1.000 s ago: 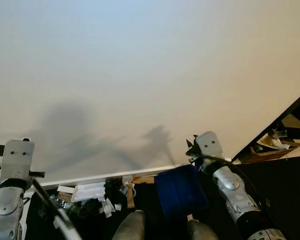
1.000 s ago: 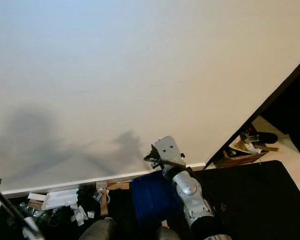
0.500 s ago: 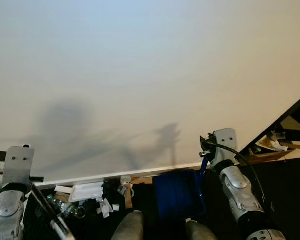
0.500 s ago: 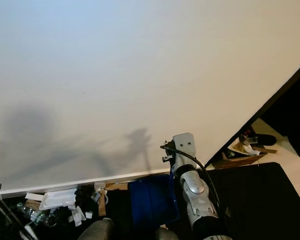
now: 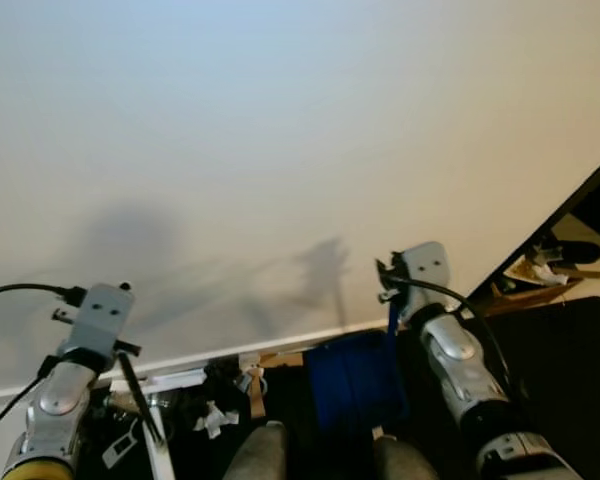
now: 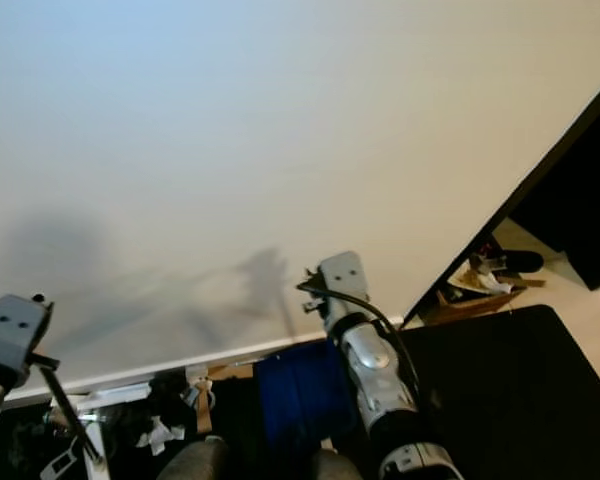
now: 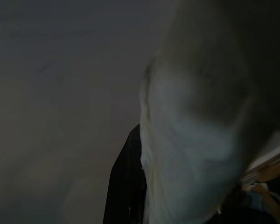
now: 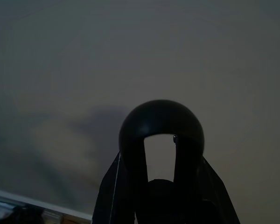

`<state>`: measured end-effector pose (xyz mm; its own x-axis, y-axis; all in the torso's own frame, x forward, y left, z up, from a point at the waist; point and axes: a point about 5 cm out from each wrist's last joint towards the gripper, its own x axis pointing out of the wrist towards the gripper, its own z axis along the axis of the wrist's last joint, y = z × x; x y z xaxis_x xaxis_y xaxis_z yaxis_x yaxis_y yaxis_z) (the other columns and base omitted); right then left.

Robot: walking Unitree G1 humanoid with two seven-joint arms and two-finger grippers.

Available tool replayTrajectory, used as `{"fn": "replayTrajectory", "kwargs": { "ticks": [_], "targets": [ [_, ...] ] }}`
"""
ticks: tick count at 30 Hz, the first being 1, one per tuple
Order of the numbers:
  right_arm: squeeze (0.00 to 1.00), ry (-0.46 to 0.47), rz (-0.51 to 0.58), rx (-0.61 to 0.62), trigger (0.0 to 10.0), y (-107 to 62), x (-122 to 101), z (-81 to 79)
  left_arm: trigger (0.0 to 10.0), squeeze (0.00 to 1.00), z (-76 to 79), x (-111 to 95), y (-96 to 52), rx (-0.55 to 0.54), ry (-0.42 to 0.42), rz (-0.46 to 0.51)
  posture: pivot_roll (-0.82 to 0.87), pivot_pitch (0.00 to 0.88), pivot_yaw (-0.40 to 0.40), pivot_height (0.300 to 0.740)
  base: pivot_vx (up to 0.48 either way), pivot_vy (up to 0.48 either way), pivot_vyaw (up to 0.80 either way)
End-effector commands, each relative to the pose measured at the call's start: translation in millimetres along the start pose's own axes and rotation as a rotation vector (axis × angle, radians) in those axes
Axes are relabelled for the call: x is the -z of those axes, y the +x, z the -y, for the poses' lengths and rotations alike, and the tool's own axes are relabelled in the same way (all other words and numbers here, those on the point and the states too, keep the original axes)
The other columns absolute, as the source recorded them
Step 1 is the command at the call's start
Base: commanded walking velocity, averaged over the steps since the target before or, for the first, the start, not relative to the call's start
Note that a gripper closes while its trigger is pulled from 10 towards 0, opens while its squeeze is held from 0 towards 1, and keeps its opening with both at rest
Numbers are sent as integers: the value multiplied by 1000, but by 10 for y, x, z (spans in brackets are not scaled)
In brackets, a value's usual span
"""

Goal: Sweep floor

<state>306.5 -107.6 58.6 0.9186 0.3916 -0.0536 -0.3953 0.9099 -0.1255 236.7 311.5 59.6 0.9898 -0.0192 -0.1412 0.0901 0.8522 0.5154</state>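
My feet (image 5: 270, 455) sit low in the head views. Just ahead, the blue dustpan (image 5: 352, 380) stands by the baseboard, litter (image 5: 215, 400) beside it. My right arm (image 5: 450, 350) bends up beside the dustpan; my right gripper (image 8: 161, 186) pinches its looped black handle (image 8: 161, 126). My left arm (image 5: 70, 385) is raised by the wall (image 5: 280, 150), a thin black stick (image 5: 140, 400) slanting down from it. Left fingers: cannot tell, the wrist view is blurred.

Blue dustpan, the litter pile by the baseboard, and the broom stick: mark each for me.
Blue dustpan (image 5: 350, 380): left eye view, middle of its blue face.
Litter pile (image 5: 220, 400): left eye view, scraps against the baseboard.
Broom stick (image 5: 140, 400): left eye view, dark shaft below the left wrist.
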Motion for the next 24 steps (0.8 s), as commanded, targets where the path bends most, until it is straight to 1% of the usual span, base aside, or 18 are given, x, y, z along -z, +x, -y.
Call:
{"fn": "replayTrajectory", "kwargs": {
  "ticks": [1,2,3,4,5,6,7,10,11,12,13,14,16,17,18,20,21,24],
  "targets": [
    [0,45,-42,-95,10000,1,97,-213,10000,349,71,-20,28,28,-11,24,180,175,41,740,0,0,0],
    [0,40,-39,-104,10000,12,88,-219,10000,349,118,-44,63,42,-13,35,179,180,37,740,0,0,0],
    [0,40,-39,-104,10000,12,88,-219,10000,349,118,-44,63,42,-13,35,179,180,37,740,0,0,0],
    [0,35,-36,-111,10000,23,82,-218,10000,349,190,-85,118,54,-14,53,177,181,36,740,0,0,0],
    [0,35,-36,-111,10000,23,82,-218,10000,349,190,-85,118,54,-14,53,177,181,36,740,0,0,0],
    [0,34,-37,-110,10000,27,82,-209,10000,341,257,-129,181,48,-39,66,174,181,35,740,0,0,0],
    [0,34,-37,-110,10000,27,82,-209,10000,341,257,-129,181,48,-39,66,174,181,35,740,0,0,0],
    [0,33,-37,-108,10000,28,86,-199,10000,349,324,-172,245,31,-105,83,169,185,36,740,0,0,0],
    [0,33,-37,-108,10000,28,86,-199,10000,349,324,-172,245,31,-105,83,169,185,36,740,0,0,0],
    [0,34,-36,-105,10000,28,87,-196,10000,349,376,-197,270,38,-129,96,167,188,37,740,0,0,0],
    [0,35,-34,-101,10000,26,87,-193,10000,349,490,-263,307,65,-169,129,164,192,37,740,0,0,0],
    [0,35,-34,-101,10000,26,87,-193,10000,349,490,-263,307,65,-169,129,164,192,37,740,0,0,0],
    [0,36,-33,-99,10000,24,88,-193,10000,345,590,-334,331,97,-188,163,161,197,38,740,0,0,0],
    [0,36,-33,-99,10000,24,88,-193,10000,345,590,-334,331,97,-188,163,161,197,38,740,0,0,0],
    [0,38,-31,-99,10000,23,89,-193,10000,345,695,-420,354,128,-208,201,161,199,37,740,0,0,0],
    [0,38,-30,-99,10000,24,90,-194,10000,345,740,-458,366,137,-219,218,161,199,37,740,0,0,0],
    [0,38,-29,-102,10000,25,90,-197,10000,349,804,-528,393,142,-239,246,162,199,34,740,0,0,0],
    [0,43,-25,-103,10000,31,83,-201,10000,349,837,-571,411,145,-248,262,162,200,32,740,0,0,0]
  ]
}}
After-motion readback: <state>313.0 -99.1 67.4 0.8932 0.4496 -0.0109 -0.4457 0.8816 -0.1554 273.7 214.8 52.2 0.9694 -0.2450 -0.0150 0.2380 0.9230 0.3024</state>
